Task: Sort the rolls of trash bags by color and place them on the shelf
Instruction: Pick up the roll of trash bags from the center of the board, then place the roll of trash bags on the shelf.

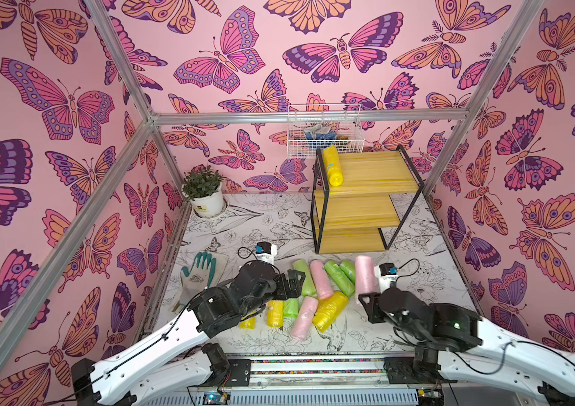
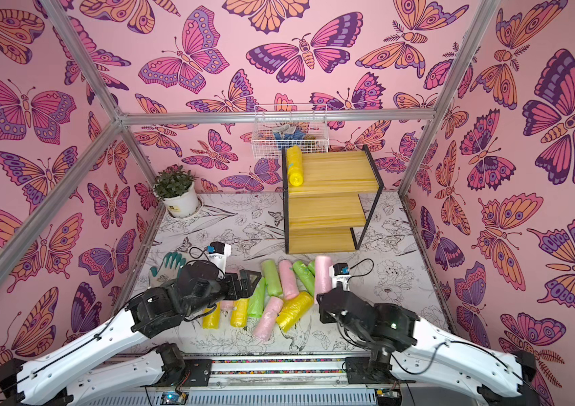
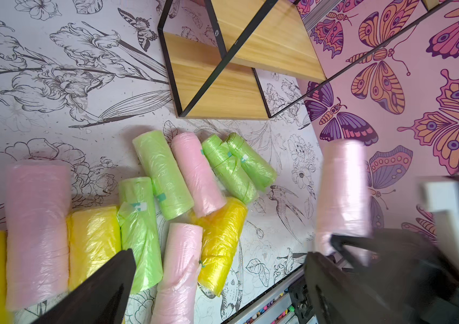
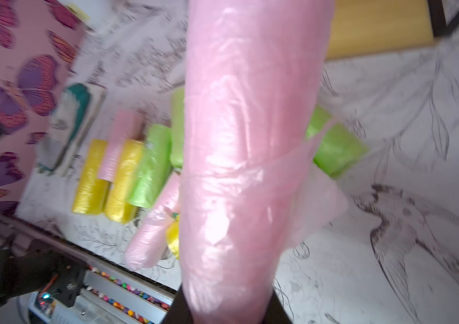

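- The right fingers (image 1: 366, 298) are clamped on the near end of a pale pink roll (image 1: 364, 276). It's lifted clear of the table (image 1: 261, 225).
- The roll's long axis points straight away from the fingers, with its free end aimed at the shelf (image 1: 352, 211).
- So the shelf sits dead ahead, past the far tip of the roll, with bare table between them. I'd guess the next move is mostly a reach forward and up.
- The right arm is clearly the nearer one to the shelf.
- The left fingers (image 1: 294, 283) are spread wide and holding nothing. They hover over the left end of the loose rolls (image 1: 317, 298), which lie in a jumble of green, pink and yellow, most of them pointing roughly toward the shelf.
- A single yellow roll (image 1: 332, 165) lies along the left edge of the shelf's top board. The middle and bottom boards are bare, so my bet is pink gets one of those.
- Not much to read anywhere:
  - The green rolls have small teal-and-white sticker tabs (image 3: 138, 206), with no text I can make out.
  - The white plant pot (image 1: 208, 205) has a yellow label, too small to read.
  - The grey-and-green glove (image 1: 201, 270) has a printed mark on the palm, also illegible.
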You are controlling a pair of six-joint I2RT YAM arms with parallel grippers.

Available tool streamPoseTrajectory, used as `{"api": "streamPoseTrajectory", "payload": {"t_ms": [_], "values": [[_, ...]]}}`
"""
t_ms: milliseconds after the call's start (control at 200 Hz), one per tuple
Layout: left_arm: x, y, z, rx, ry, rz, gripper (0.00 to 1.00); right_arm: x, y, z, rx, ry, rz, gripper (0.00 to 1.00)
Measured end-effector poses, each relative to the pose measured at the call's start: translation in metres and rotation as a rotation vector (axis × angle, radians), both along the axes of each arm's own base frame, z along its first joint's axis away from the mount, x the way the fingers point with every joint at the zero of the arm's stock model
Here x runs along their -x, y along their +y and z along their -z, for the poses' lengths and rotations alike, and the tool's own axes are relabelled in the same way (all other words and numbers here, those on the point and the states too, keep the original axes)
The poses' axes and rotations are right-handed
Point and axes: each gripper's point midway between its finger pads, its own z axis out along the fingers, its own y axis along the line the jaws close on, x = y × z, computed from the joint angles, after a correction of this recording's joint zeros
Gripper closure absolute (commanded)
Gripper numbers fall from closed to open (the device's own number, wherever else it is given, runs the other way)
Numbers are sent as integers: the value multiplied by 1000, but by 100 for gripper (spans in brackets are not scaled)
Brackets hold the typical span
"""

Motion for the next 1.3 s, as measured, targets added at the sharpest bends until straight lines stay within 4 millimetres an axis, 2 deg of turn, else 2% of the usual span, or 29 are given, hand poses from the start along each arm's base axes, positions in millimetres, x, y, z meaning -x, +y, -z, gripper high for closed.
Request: {"api": "streamPoseTrajectory", "payload": {"t_ms": [85,160,260,345,591,851,1112,1302], "values": [[-1,-1,2,-6,5,1,0,-4,-7,-31,-50,-138,-34,100],[-1,-2,5,-15,12,1,0,-13,-9,-42,-32,-207,-44,100],[-3,-4,6,-20,16,1,0,-28,-5,-39,31,-215,-62,100],[-4,-5,2,-16,12,1,0,-49,1,-34,50,-183,-65,100],[-5,-7,-8,2,-1,1,0,-111,-1,-25,-57,-99,-20,100],[-7,-9,-12,5,-4,1,0,-146,38,-40,-177,-105,-120,100],[-10,-12,-15,-2,-11,-1,0,-183,48,-42,-315,-116,-122,100],[-12,-10,-21,-6,-31,-7,0,-199,53,-51,-422,-126,-132,100]]}}
